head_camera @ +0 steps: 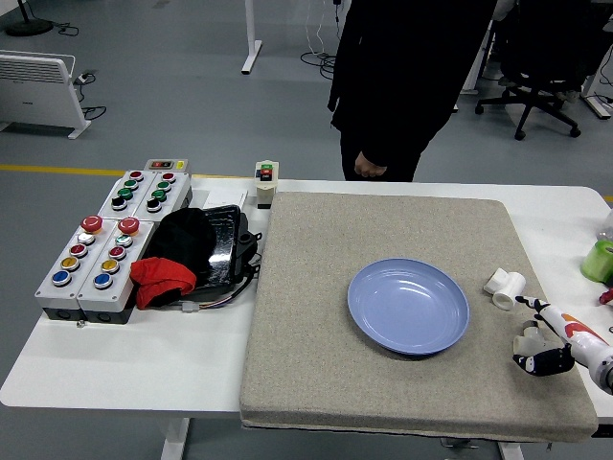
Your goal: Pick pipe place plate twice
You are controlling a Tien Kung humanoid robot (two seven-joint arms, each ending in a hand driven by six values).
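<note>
A white pipe fitting (504, 287) lies on the grey mat, just right of the blue plate (408, 306). The plate sits empty at the mat's centre right. My right hand (542, 342) comes in from the lower right and is down at a second white fitting, which lies between its fingers. Its fingers are spread and hold nothing. My left arm is out of view.
A grey mat (316, 364) covers the table's right part. Button boxes (103, 249), a black tray (215, 244) with a red cloth (163, 278) and a small switch box (265, 180) stand at the left. A green object (599, 259) is at the right edge. A person (393, 86) stands at the far side.
</note>
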